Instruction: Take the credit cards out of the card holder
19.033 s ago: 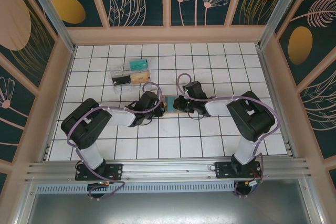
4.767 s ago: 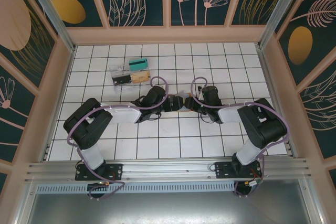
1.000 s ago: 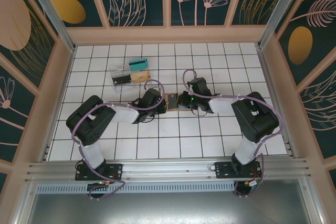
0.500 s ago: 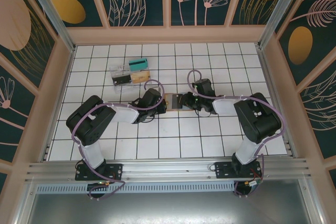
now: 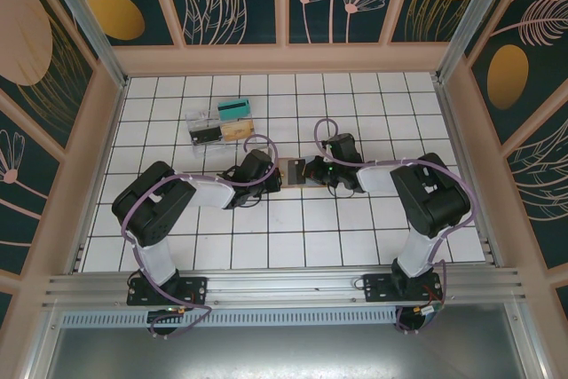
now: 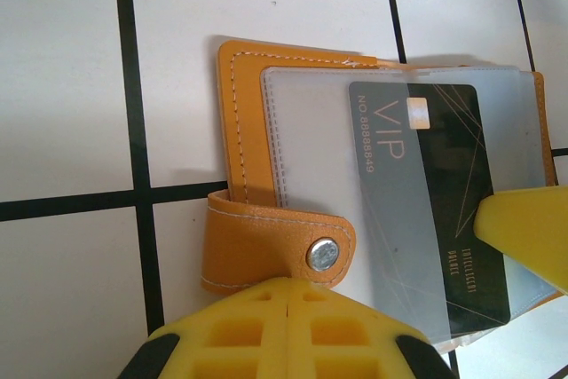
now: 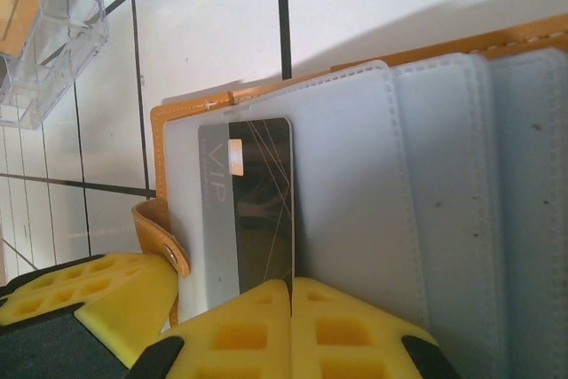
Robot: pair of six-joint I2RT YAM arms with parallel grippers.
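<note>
Card holder sits open on white tiles; left fingers, right fingers pressed together.

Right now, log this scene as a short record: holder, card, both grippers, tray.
card holder: orange, lying open on the white tiled table, clear sleeves facing up
VIP card: black and grey, lying at the sleeves, not yet taken off the holder
left gripper: shut, tips over the holder's snap tab
right gripper: shut, tips at the card's edge; whether it grips the card is unclear
clear tray: apart from the holder, farther back and left; holds teal, black and tan pieces
</note>
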